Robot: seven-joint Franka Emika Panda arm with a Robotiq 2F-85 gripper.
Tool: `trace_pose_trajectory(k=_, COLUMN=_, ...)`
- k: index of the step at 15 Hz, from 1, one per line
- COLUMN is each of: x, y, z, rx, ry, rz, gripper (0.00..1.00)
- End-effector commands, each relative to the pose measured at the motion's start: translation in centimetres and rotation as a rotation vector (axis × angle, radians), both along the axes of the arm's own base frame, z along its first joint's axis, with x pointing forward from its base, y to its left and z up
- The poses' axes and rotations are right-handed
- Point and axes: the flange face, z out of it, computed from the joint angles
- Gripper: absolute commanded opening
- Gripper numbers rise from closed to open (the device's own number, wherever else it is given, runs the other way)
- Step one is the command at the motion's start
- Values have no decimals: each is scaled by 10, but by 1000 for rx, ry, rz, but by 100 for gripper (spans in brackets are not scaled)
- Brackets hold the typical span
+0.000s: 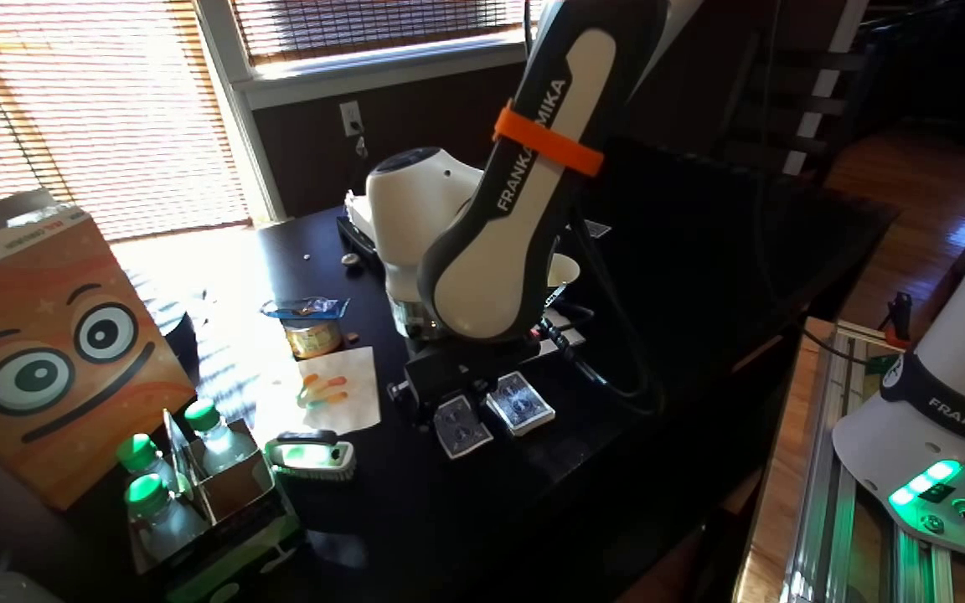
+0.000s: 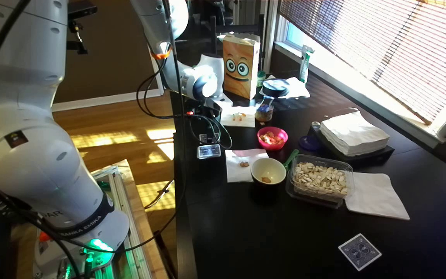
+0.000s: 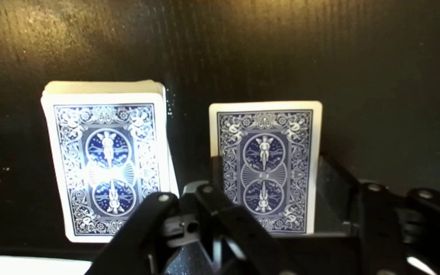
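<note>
Deck (image 3: pixel 109 160): in the wrist view, blue back up, slightly uneven, at nine o'clock from the lone card (image 3: pixel 265 145), dark tabletop (image 3: pixel 395 95) showing between.
Lone card: back up, between the fingers of the gripper (image 3: pixel 271 172), its upper end reaching past them toward twelve o'clock.
Gripper: fingers apart, at the card's nine and three o'clock edges; whether they pinch it, I cannot tell.

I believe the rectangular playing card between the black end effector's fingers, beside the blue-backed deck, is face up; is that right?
Not face up: the wrist view shows that rectangular playing card face down, beside the blue-backed deck; the rest stands.
</note>
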Motion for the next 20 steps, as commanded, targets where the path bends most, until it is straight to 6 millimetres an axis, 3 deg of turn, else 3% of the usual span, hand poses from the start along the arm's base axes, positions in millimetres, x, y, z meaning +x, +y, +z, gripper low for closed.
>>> trace_pose_trajectory(k=1, x=4, y=1, z=-5, rx=4, ry=5, rz=-15, gripper=55)
trace_pose_trajectory(k=3, x=5, y=2, z=-3, rx=5, ry=1, rz=-15, gripper=50)
trace_pose_trajectory(k=6, x=4, y=2, z=-4, rx=5, ry=2, rz=-15, gripper=54)
trace_pose_trajectory(k=12, x=4, y=2, z=-2, rx=6, ry=-3, rz=-15, gripper=53)
trace_pose_trajectory(k=17, x=5, y=1, z=4, rx=3, ry=-13, rz=-18, gripper=41)
trace_pose_trajectory(k=20, x=6, y=0, z=4, rx=0, ry=-14, rz=-20, gripper=42)
